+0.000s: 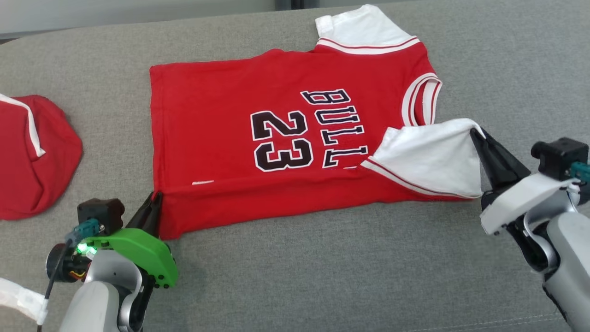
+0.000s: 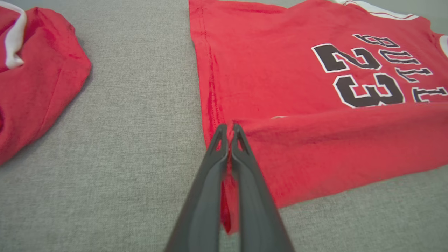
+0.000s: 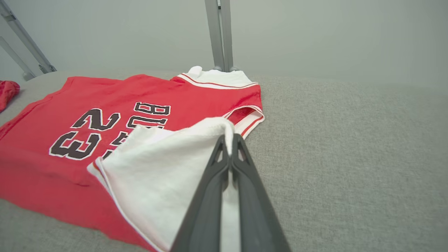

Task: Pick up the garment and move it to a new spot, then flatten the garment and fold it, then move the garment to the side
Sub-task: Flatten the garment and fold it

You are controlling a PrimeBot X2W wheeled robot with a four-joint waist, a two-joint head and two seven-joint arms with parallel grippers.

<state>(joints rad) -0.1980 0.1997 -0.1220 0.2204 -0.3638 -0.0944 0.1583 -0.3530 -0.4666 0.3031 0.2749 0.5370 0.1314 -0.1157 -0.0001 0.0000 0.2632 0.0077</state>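
Observation:
The garment [image 1: 230,138] is a red jersey with white sleeves and a black "23", spread on the grey cushion. Its near long edge is folded up over the body. My left gripper [image 1: 156,203] is shut on the garment's red hem corner [image 2: 229,131] at the lower left. My right gripper [image 1: 477,133] is shut on the white sleeve [image 1: 433,157], lifted and pulled inward over the red body. In the right wrist view the sleeve cloth [image 3: 168,168] is pinched between the closed dark fingers [image 3: 245,182]. The far white sleeve [image 1: 359,27] lies flat at the back.
A second red garment with a white stripe [image 1: 32,157] lies bunched at the left, apart from the jersey. Grey cushion [image 1: 322,276] stretches in front and to the right. A metal post [image 3: 220,35] stands behind the far edge.

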